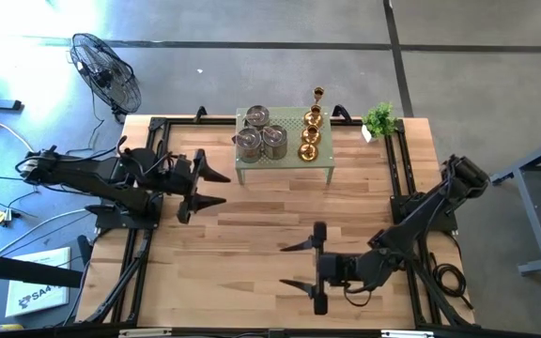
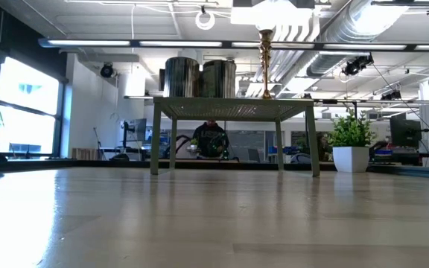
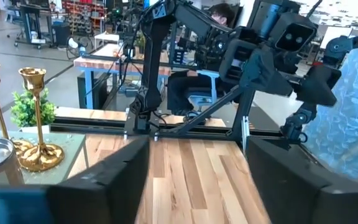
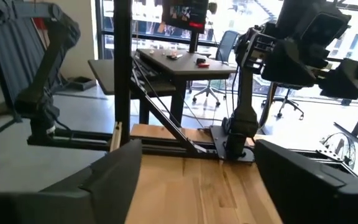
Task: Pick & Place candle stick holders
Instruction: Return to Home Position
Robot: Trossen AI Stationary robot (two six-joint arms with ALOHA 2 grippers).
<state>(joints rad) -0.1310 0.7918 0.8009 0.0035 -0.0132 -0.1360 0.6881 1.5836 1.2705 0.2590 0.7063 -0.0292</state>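
Candle stick holders and metal mugs stand by their bases on a green perforated stand (image 1: 285, 161) at the table's far middle. Three squat silver mugs (image 1: 260, 137) are on its left half; the gold holders (image 1: 313, 127) stand in a row on its right half. The low view shows two silver mugs (image 2: 199, 77) and a gold stem (image 2: 266, 63). Gold holders also show in the left wrist view (image 3: 36, 121). My left gripper (image 1: 216, 188) is open and empty at the table's left, near the stand. My right gripper (image 1: 294, 265) is open and empty near the front edge.
A small potted plant (image 1: 379, 119) stands at the far right, beside the stand. Black rails (image 1: 148, 235) run along the table's left and right edges. A fan (image 1: 106, 70) stands on the floor beyond the far left corner. A person (image 2: 210, 140) sits behind the table.
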